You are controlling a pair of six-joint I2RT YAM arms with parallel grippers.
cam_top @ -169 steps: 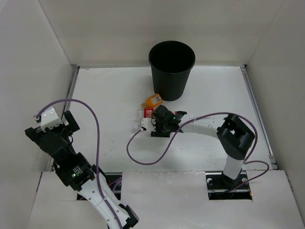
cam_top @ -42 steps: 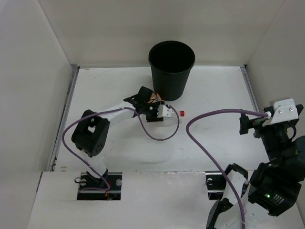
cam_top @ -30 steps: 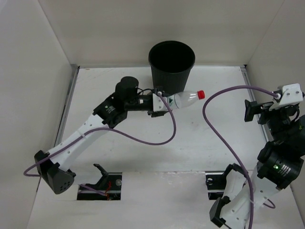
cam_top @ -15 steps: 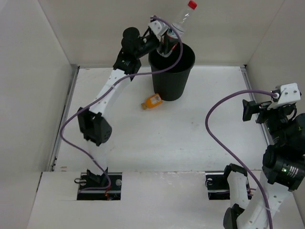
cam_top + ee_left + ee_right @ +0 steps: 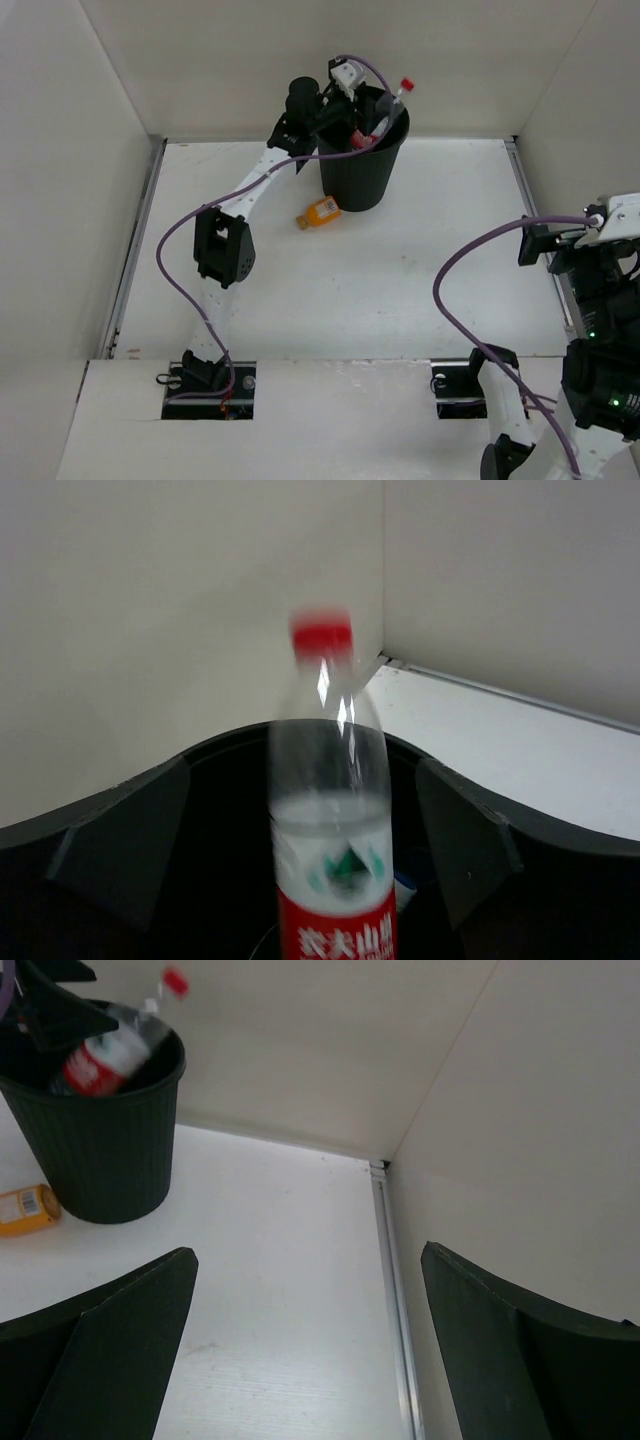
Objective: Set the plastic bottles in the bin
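The clear bottle with red label and red cap stands tilted in the mouth of the black bin, its cap above the rim. My left gripper hangs over the bin's left rim, open. In the left wrist view the blurred bottle sits between the wide-spread fingers without touching either. The orange bottle lies on the table at the bin's left foot. My right gripper is open and holds nothing, far off at the right wall. A pale object shows inside the bin.
White walls close the table in at the back and on both sides. A metal rail runs along the right wall. The left arm's purple cable loops over the table's left half. The right wrist view also shows the bin and the orange bottle.
My left gripper has opened and let go of the red-capped bottle, which has dropped lower into the bin's mouth. The left arm came down slightly over the rim.
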